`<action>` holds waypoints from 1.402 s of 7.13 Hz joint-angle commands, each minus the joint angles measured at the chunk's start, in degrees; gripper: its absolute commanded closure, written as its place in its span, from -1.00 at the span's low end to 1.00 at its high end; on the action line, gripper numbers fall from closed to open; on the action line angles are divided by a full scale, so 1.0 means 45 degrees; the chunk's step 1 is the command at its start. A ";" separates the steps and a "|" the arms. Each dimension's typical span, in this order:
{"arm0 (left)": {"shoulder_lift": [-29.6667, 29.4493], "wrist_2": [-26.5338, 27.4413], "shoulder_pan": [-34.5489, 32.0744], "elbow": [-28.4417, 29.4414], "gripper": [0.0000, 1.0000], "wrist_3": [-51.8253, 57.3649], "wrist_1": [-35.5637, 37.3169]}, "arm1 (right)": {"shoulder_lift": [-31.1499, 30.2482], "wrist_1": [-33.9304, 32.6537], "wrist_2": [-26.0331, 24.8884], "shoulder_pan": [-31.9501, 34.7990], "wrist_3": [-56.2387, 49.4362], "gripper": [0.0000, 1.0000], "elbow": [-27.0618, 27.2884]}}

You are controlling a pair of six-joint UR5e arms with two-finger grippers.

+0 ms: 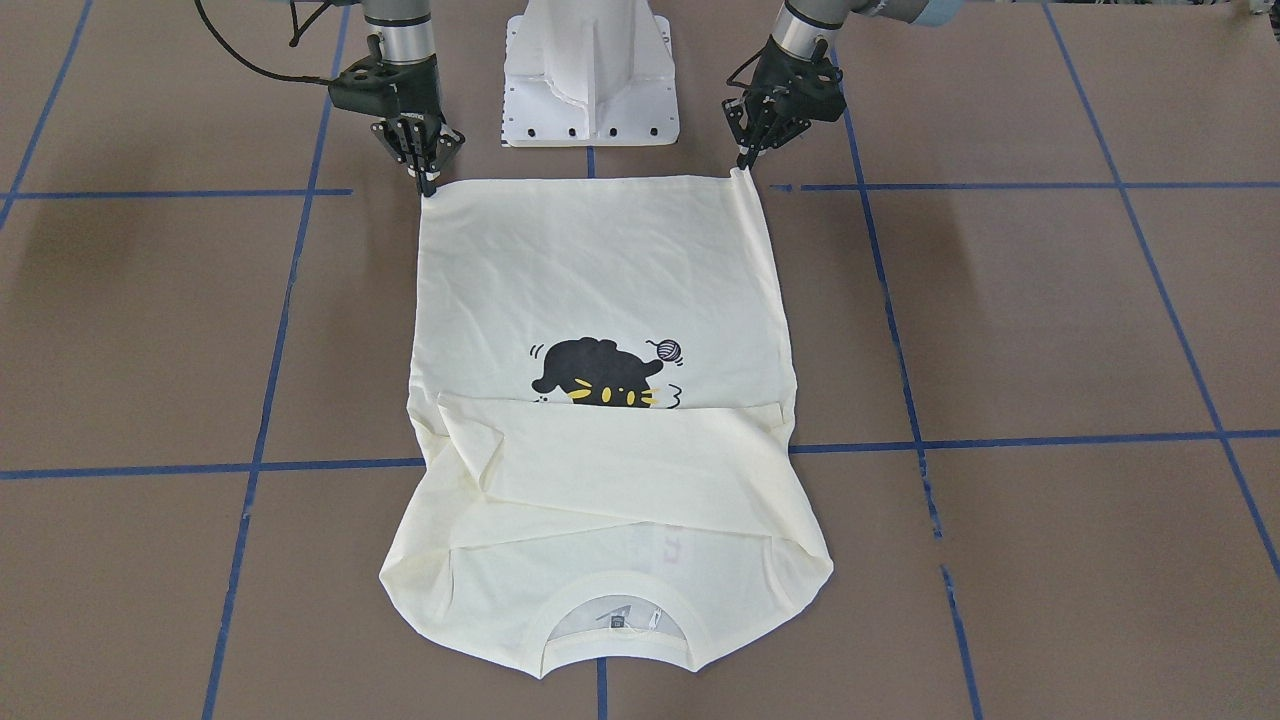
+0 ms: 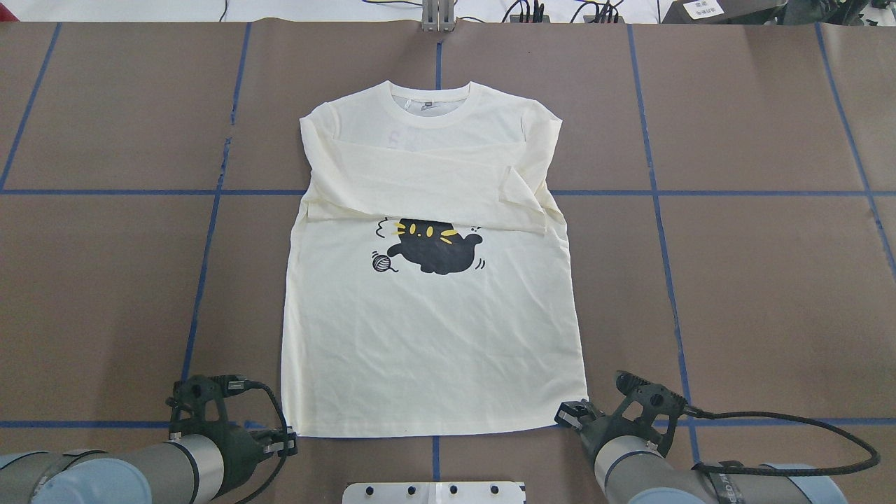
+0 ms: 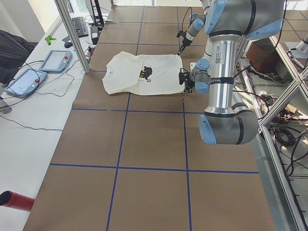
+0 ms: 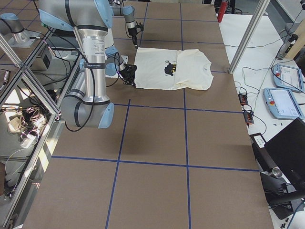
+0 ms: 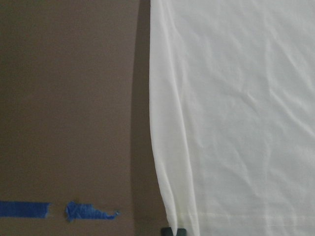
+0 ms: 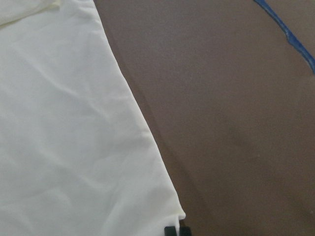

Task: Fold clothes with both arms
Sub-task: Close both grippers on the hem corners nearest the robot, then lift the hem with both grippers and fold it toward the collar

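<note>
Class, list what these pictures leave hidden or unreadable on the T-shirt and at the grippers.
- Front-facing and overhead: folded sleeves cover the T-shirt chest next to the cat print.
- Neck label: too small to read in any view.
- Wrist views: the bottom edge cuts off the fingertips of left gripper and right gripper.

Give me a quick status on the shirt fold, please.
Grippers: left gripper and right gripper each shut on a hem corner. The shirt lies flat, print up, sleeves folded across chest. Nothing in the way.
</note>
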 commanded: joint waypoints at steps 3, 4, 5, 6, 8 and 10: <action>-0.0119 -0.1826 -0.0115 -0.6007 1.00 -0.0028 0.5137 | 0.0032 -0.5977 0.1160 -0.0879 -0.0430 1.00 0.6746; -0.0177 -0.2661 -0.0347 -0.6970 1.00 -0.0028 0.6060 | 0.0827 -0.6850 0.1667 -0.0652 -0.0430 1.00 0.7175; -0.0236 -0.3385 -0.1123 -0.7018 1.00 0.0146 0.6378 | 0.1144 -0.7072 0.2175 0.0104 -0.1011 1.00 0.7140; -0.0565 -0.3972 -0.2272 -0.6980 1.00 0.1714 0.6594 | 0.1998 -0.7151 0.2953 0.1195 -0.2234 1.00 0.6947; -0.2356 -0.5008 -0.5064 -0.6282 1.00 0.4552 0.8189 | 0.3538 -0.7269 0.4340 0.3770 -0.3976 1.00 0.5781; -0.3922 -0.5092 -0.6145 -0.4295 1.00 0.5401 0.8530 | 0.4989 -0.7076 0.5263 0.6040 -0.5247 1.00 0.3247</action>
